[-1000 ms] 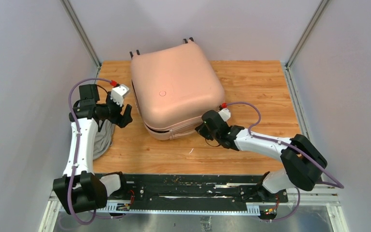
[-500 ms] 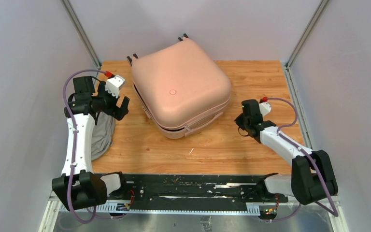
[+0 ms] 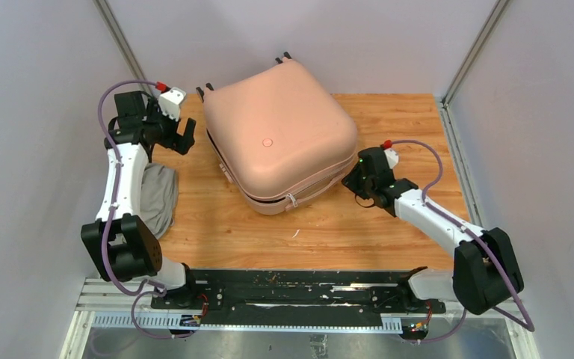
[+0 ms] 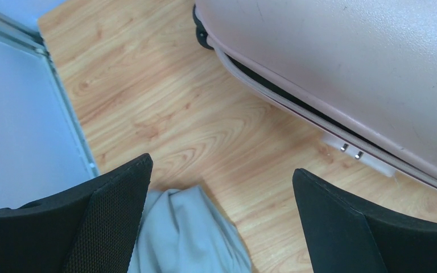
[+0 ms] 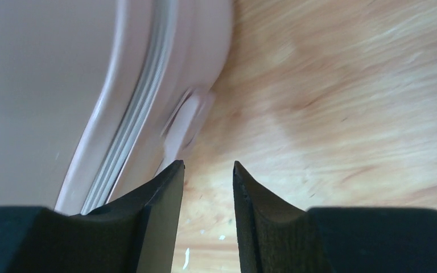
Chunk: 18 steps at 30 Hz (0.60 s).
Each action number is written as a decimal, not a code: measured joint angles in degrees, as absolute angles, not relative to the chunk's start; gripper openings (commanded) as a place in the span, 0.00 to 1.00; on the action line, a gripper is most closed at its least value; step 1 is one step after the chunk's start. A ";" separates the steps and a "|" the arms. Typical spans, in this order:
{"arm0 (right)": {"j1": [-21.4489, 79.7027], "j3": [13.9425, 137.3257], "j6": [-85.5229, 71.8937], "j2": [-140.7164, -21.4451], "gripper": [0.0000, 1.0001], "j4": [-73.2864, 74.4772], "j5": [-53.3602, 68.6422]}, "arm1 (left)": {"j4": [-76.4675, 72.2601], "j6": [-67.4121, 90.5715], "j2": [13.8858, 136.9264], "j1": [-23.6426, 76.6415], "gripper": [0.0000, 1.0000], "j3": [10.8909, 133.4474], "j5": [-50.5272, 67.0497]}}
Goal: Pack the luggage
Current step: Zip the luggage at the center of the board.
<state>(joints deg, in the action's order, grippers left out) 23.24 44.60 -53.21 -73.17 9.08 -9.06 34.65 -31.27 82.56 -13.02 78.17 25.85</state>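
Left gripper [image 4: 222, 169], jaws wide apart: bare tabletop [image 4: 148, 102] ahead and directly below, free for passage. Luggage [image 4: 347, 62] near on the right, closing that side. Grey cloth [image 4: 188, 236] heaped just behind and beneath. Wall [image 4: 17, 114] near on the left.

Right gripper [image 5: 207, 165], jaws narrowly parted, nothing between: luggage shell and seam just beside on the left, contact not discernible. Open tabletop ahead and to the right.

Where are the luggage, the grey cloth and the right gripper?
luggage [image 3: 276, 134]: top external view, middle of its upper shell.
grey cloth [image 3: 163, 197]: top external view, middle of the bundle.
right gripper [image 5: 207, 166]: right wrist view, midway between its fingertips.
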 measured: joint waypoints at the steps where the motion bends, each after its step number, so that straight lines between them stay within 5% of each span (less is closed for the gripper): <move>1: 25.58 44.60 -54.22 -73.10 0.40 9.08 -9.23 | 34.41 -30.72 82.96 -13.04 1.00 77.95 26.15; 18: 39.07 51.20 -66.13 -85.01 0.35 9.37 -11.64 | 33.08 -30.48 76.71 -13.06 1.00 69.30 26.79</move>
